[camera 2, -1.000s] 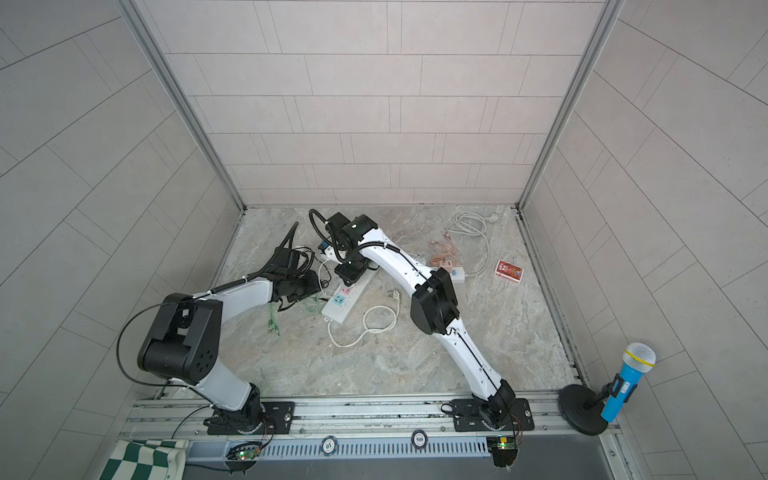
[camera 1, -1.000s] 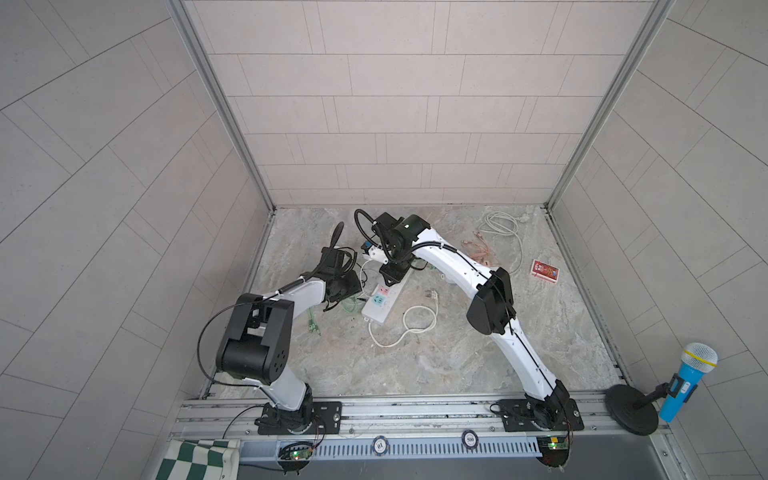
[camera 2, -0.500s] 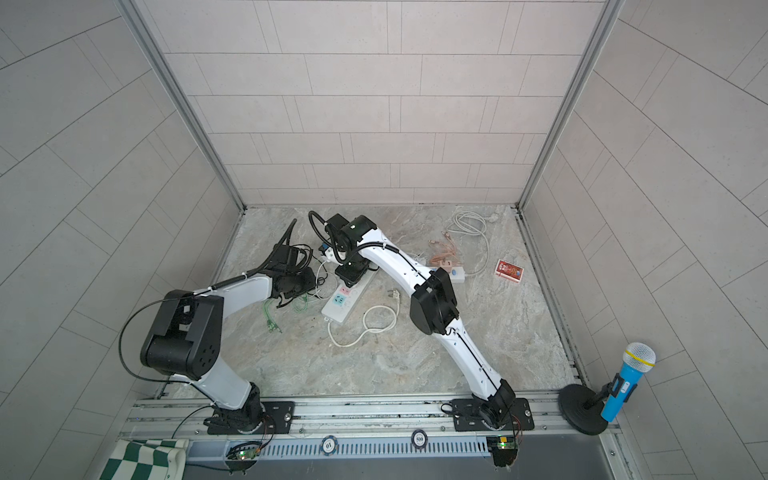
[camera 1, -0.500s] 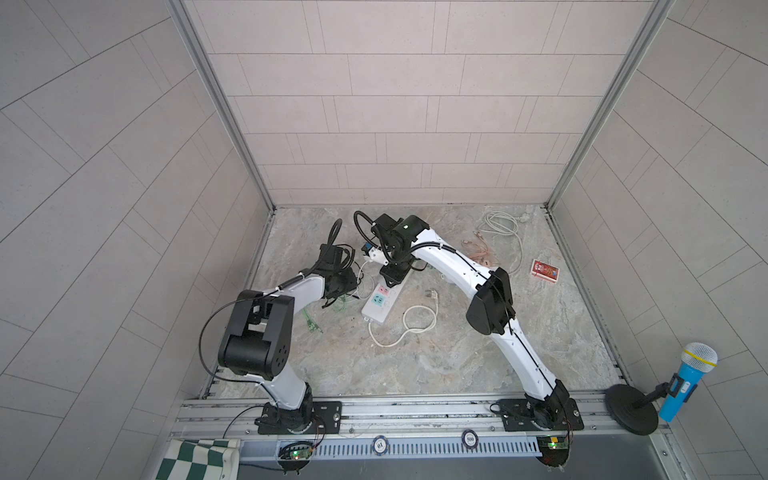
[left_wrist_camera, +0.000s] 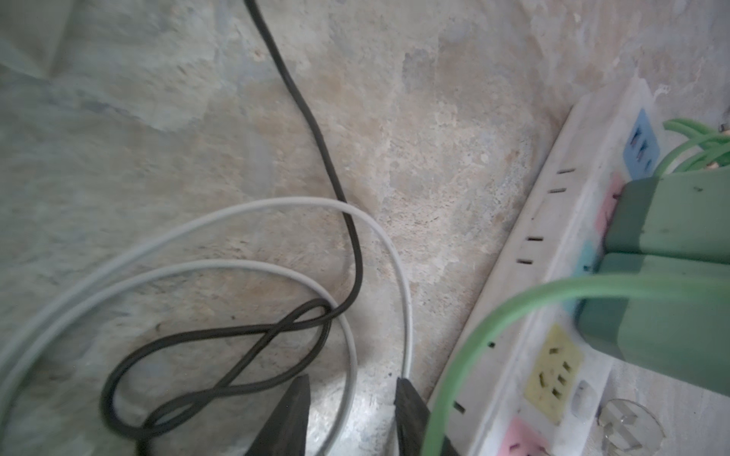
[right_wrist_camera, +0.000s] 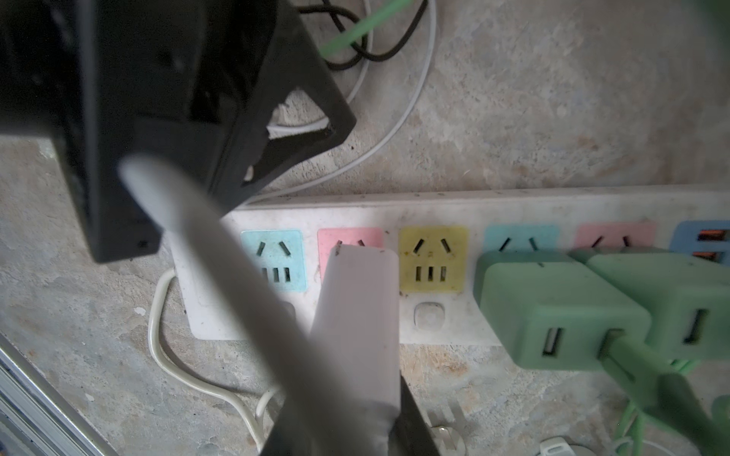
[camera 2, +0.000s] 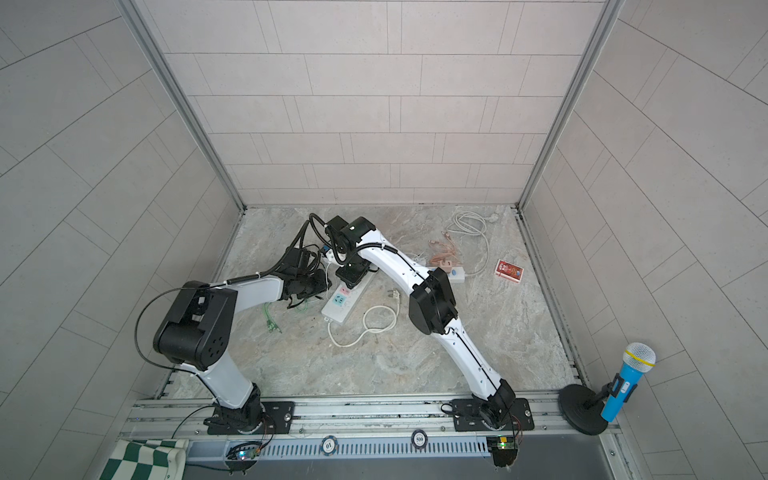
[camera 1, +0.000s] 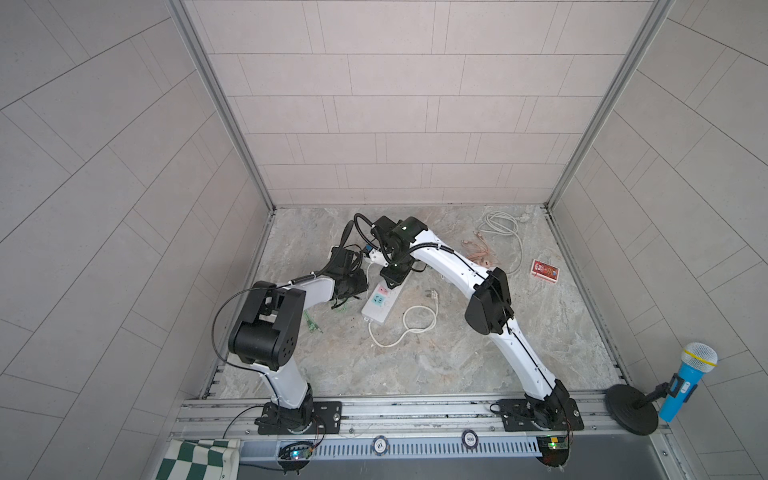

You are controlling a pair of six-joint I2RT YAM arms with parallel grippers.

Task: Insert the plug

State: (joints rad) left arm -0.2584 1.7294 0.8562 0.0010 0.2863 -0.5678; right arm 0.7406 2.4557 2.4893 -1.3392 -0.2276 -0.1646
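Your right fingers [right_wrist_camera: 412, 424] are clenched on the white plug [right_wrist_camera: 357, 316], whose nose sits over the pink socket [right_wrist_camera: 349, 237] of the power strip [right_wrist_camera: 434, 209], straight ahead of them; prongs are hidden. You're at the seating step, I'd judge: line up squarely, then press down. Left fingers [left_wrist_camera: 294, 414] stand apart astride the white cable [left_wrist_camera: 352, 371], beside the strip.

In both top views, a round chip [camera 1: 379, 444] below the front rail [camera 1: 415, 415] reads 10; the neighbour chip [camera 1: 470, 437] reads 500
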